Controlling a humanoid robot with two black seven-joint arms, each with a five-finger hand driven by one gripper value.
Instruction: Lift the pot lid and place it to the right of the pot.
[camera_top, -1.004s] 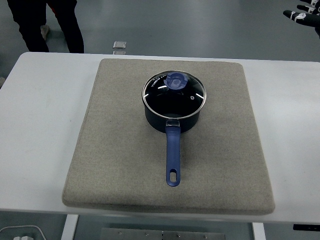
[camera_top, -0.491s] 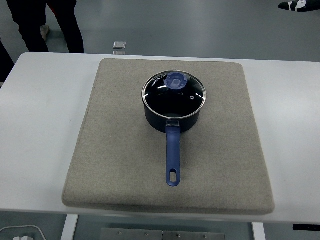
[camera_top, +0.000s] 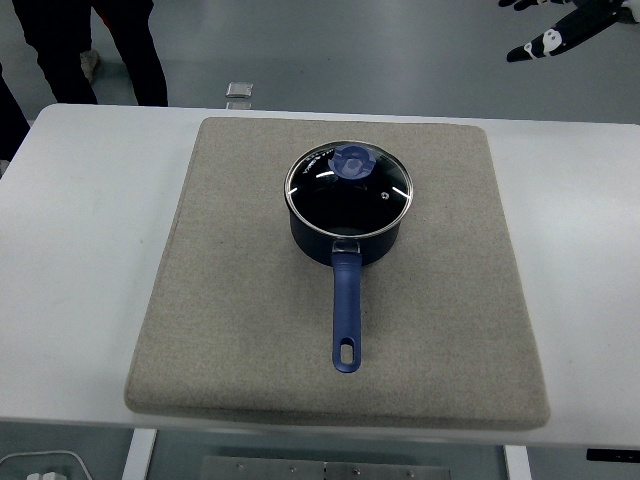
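You have a dark pot (camera_top: 345, 228) sitting near the middle of a grey mat (camera_top: 230, 300), a little toward the far side, and the mat lies on the white table (camera_top: 80, 250). The glass lid (camera_top: 348, 187) is still on the pot, seated flat on the rim, with its blue knob (camera_top: 350, 161) toward the far edge of the lid. Through the glass you see only a dark inside; whether anything is in the pot you cannot tell. The pot's blue handle (camera_top: 346, 315) points straight toward the near edge of the table and rests over the mat.

Your right hand (camera_top: 560, 25) shows at the top right corner, high and well away from the pot and lid, beyond the far edge of the table. Its fingers (camera_top: 530, 48) are stretched out and apart, and it holds nothing. Your left hand does not appear.

At the top left, a person's legs (camera_top: 90, 45) in dark clothing stand on the floor behind the table. A small grey square thing (camera_top: 238, 90) lies on the floor just past the far edge.
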